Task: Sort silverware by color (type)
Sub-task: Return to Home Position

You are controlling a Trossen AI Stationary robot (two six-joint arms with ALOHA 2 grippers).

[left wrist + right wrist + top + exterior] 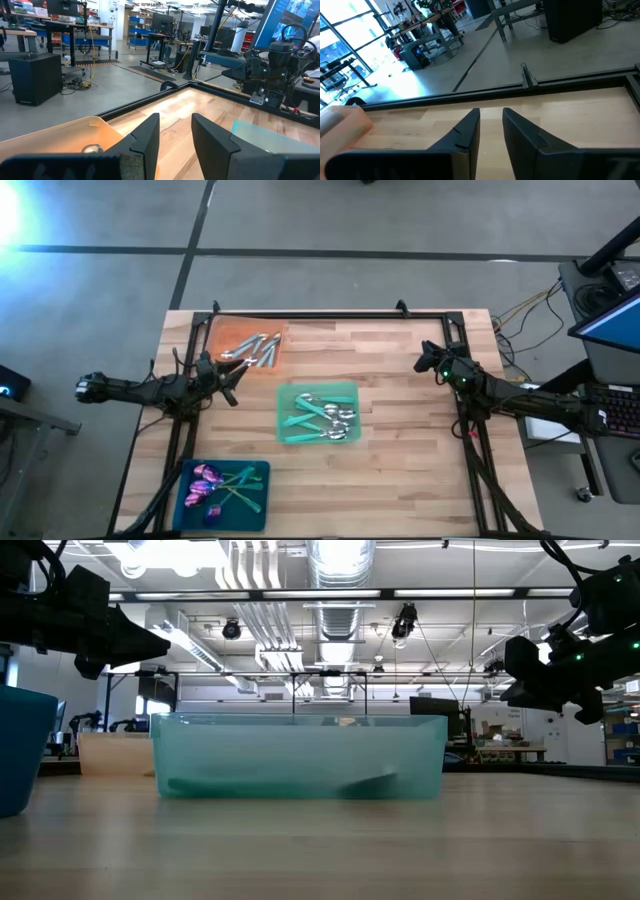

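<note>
Concrete floor point(380, 215), desks point(20, 32) w/ monitors point(67, 6), ceiling lights point(470, 593).

fig. both arms at rest, seen from above. the left arm point(140, 390) lies low and nearly horizontal, reaching inward from the left side of the high view, with its wrist bent near the tip. the left gripper point(228, 377) points toward the centre, and its two dark fingers point(145, 137) are parted by a narrow gap. the right arm point(530, 400) mirrors this from the right side. the right gripper point(428, 360) points inward, fingers likewise slightly parted. in the low view both grippers are raised, well apart, facing one another.
</note>
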